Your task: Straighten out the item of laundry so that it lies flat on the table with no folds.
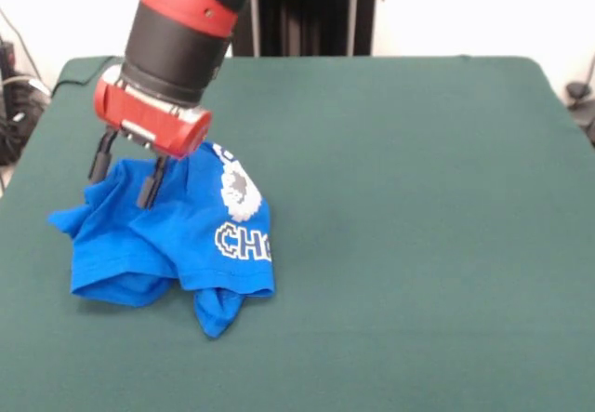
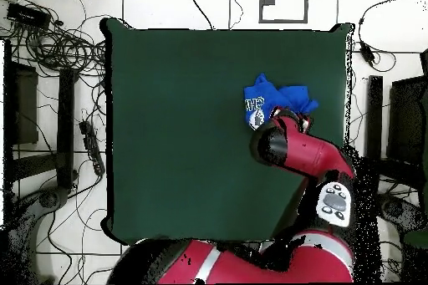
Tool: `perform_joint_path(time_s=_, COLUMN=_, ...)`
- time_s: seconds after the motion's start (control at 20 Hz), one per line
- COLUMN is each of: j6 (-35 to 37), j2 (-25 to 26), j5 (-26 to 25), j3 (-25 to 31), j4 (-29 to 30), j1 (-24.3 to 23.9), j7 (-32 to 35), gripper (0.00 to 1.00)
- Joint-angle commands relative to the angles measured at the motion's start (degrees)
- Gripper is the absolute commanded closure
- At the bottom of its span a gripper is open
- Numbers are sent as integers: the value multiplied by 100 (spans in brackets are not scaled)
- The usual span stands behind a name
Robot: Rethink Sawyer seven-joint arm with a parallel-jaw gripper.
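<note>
Shirt [image 1: 200, 240] lettering: white "CH"

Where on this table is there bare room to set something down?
The dark green felt table is bare everywhere right of the crumpled bright blue T-shirt in the front view, and along the far edge. It is crowded only at the shirt, where the open red-and-black claw hangs over it.
</note>
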Motion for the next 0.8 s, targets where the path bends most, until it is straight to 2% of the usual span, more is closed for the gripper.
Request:
perform_joint_path(time_s=0.05, j6=645, j2=-38, j5=237, j3=16, j4=-103, j1=347, j7=876, gripper=0)
perform_joint_path(time_s=0.5, j6=741, j2=126, j5=454, j3=80, j4=-457, j1=483, j7=964, gripper=0)
perform_joint_path(time_s=0.8, j6=548, j2=259, j5=576, j3=728, j4=-701, j1=254, j7=951, gripper=0)
